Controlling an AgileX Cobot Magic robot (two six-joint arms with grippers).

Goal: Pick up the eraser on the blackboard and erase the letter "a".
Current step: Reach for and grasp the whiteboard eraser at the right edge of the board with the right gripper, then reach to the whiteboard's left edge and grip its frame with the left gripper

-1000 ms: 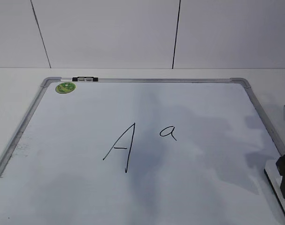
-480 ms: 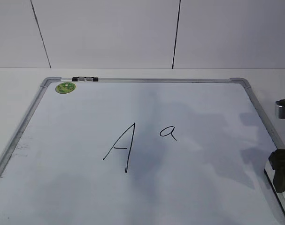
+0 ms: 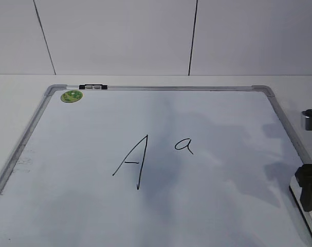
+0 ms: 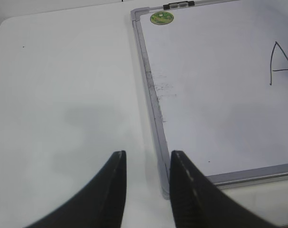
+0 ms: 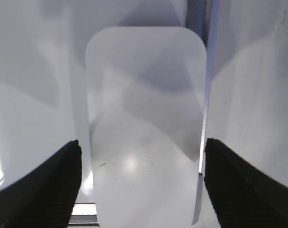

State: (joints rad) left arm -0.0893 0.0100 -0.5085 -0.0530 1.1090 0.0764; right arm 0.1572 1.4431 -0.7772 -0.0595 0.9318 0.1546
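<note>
Over the eraser at the blackboard right edge, the right gripper jaws stand apart; left gripper jaws slightly apart.

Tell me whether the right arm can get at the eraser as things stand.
Probably yes. The right end effector hangs open directly over the eraser, one finger on each long side, and nothing lies between them.

Slanted front view; wrists close (downward)

The eraser runs off the bottom edge of the right wrist view; its white face has a small dark mark.
</note>
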